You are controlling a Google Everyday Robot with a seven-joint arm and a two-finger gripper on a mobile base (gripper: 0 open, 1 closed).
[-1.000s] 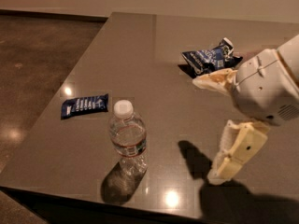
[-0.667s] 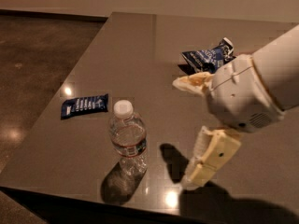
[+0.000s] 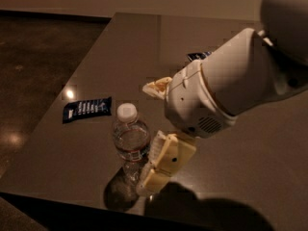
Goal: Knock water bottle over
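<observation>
here the hand (image 3: 146, 139) (spread wide open) sits just beside the upright water bottle (image 3: 128, 130).

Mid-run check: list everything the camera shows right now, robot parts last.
water bottle: one, clear with white cap, upright near the table's front edge
snack wrapper: one, blue, flat, left of and behind the bottle
second wrapper: one, blue, mostly hidden behind the arm
table: one, dark grey-brown
floor: dark, left of the table
arm: one, white, extends from the right
claw: one, cream, open, lower finger close beside the bottle's right side; contact unclear
</observation>
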